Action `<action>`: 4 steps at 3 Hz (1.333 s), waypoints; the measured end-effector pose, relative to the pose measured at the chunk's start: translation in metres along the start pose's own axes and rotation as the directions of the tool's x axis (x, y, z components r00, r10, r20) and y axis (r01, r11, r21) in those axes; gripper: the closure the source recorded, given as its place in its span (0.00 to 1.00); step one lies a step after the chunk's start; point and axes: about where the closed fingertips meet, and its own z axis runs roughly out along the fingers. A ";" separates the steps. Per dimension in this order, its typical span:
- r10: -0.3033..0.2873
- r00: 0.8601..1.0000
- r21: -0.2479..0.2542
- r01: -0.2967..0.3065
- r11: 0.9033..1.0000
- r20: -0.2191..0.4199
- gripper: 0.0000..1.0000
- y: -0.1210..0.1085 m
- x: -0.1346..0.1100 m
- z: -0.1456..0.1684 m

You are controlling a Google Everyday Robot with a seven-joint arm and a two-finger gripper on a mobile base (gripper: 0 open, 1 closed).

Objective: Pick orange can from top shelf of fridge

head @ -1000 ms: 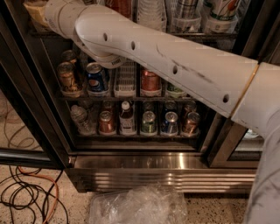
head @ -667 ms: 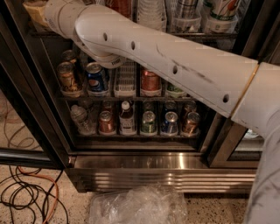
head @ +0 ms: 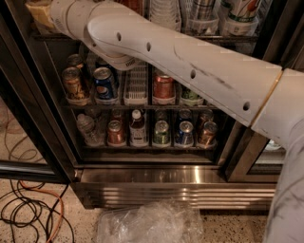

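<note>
1. The orange can [head: 133, 4] stands on the top shelf [head: 223, 36] of the fridge [head: 156, 178], left of the middle and at the very top of the view. Only a strip of its coppery-red body shows between the upper edge and the arm [head: 190, 71]. Its lid is cut off.
2. To its right on the same shelf sit translucent white trays [head: 166, 16], close side by side. One holds a silver can [head: 204, 7] and another a white container [head: 242, 9] with green and red markings.
3. The shelf's thin front rail runs just under those trays. Further left the arm covers it.
4. The claw [head: 42, 12] is in the upper left corner, at top-shelf height, near the fridge's dark left frame and well apart from the orange can. I cannot tell whether it is open or closed.
5. The arm enters from the right edge and slants up and left across the fridge front. It bends at a round joint [head: 111, 42] and turns toward that corner.
6. On the middle rack, under the arm, stand a gold-brown can [head: 73, 85], a blue can [head: 104, 84], a white slotted divider [head: 137, 83] and a red can [head: 163, 86]. More cans and bottles fill the lower rack.
7. On the floor lie cables [head: 28, 209] and a crumpled clear plastic bag [head: 152, 223].
</note>
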 end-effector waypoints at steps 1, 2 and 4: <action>-0.023 1.000 0.013 0.023 1.000 0.012 1.00 -0.020 -0.008 -0.007; -0.040 0.998 -0.003 0.040 0.999 0.046 1.00 -0.035 -0.024 -0.011; -0.019 0.998 0.030 0.017 0.999 0.055 1.00 -0.031 -0.026 -0.018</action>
